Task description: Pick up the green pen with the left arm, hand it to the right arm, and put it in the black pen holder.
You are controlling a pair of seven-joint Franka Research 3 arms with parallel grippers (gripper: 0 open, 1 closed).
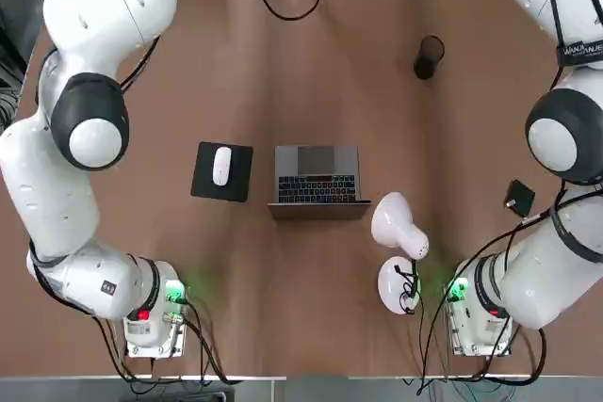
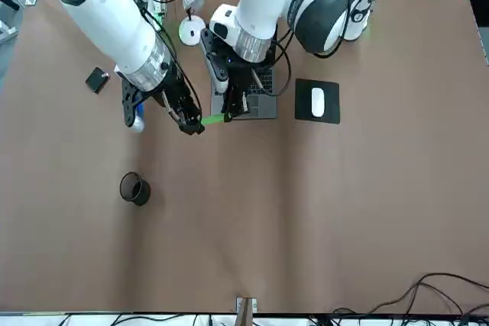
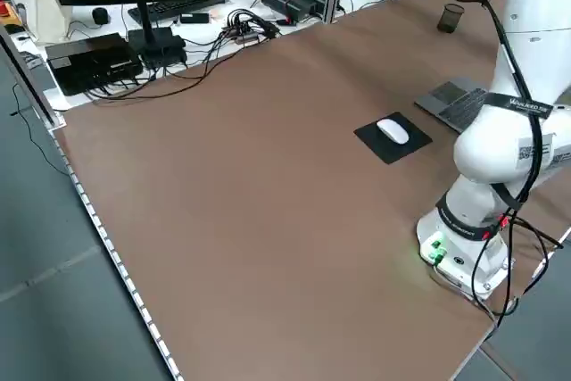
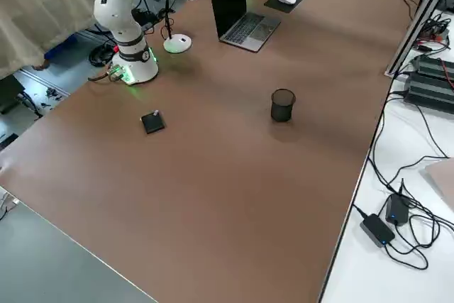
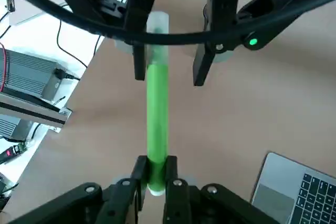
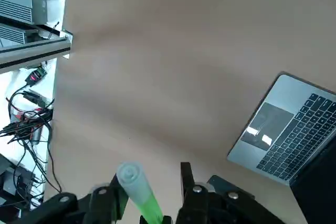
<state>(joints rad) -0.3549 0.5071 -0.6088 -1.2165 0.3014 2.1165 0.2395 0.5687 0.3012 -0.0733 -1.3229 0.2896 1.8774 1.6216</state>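
Observation:
The green pen (image 2: 215, 119) hangs level in the air above the table, in front of the laptop. My left gripper (image 5: 156, 163) is shut on one end of it, and in the front view that gripper (image 2: 229, 114) sits over the laptop's edge. My right gripper (image 2: 191, 126) stands open around the pen's other, pale-capped end (image 6: 128, 174). Its fingers (image 5: 139, 61) sit on either side of the pen with a gap. The black pen holder (image 2: 135, 188) stands upright on the table, on the right arm's side toward the far edge (image 1: 429, 56).
An open laptop (image 1: 317, 181) sits mid-table with a white mouse (image 1: 222, 165) on a black pad to its left. A white desk lamp (image 1: 400, 233) stands near the right arm's base, and a small black box (image 1: 519, 198) lies at the right edge. Cables run along the far edge.

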